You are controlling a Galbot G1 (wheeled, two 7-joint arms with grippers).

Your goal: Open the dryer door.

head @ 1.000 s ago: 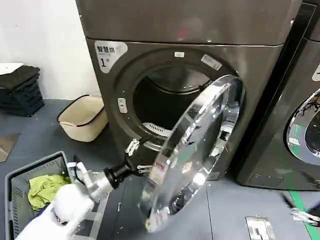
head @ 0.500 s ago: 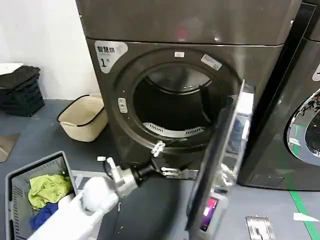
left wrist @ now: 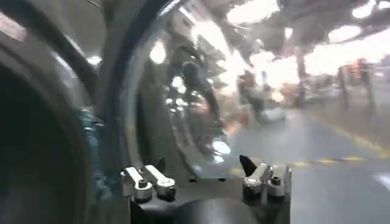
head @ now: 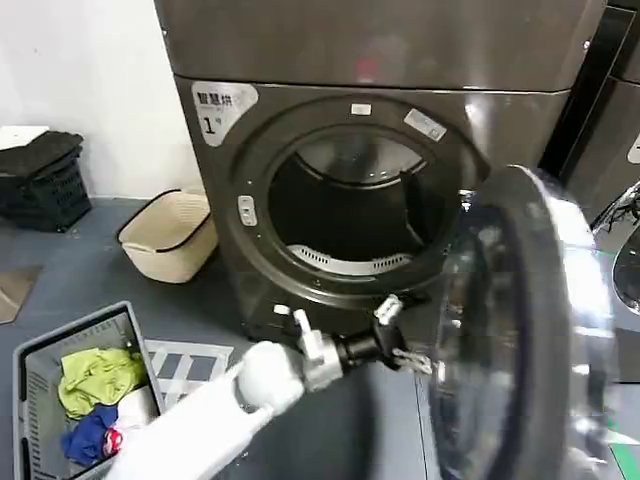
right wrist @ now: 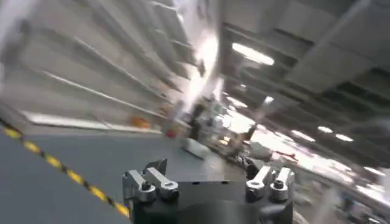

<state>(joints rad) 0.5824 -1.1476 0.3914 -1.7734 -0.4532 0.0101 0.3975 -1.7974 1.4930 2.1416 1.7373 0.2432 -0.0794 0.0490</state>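
Dryer door [head: 520, 330] stands swung wide, drum exposed. Left gripper [head: 400, 335], fingers apart, sits beside its inner edge. Opening looks unfinished; next, push the door wider.

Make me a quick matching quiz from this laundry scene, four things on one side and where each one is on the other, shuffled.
Things:
1. dryer door
2. left gripper
3. beige basket
4. grey crate

Places:
A. on the floor by the white wall
B. swung out at the machine's right
C. holding yellow and blue cloth
D. below the drum opening, beside the door's edge

Pairs: 1-B, 2-D, 3-A, 4-C
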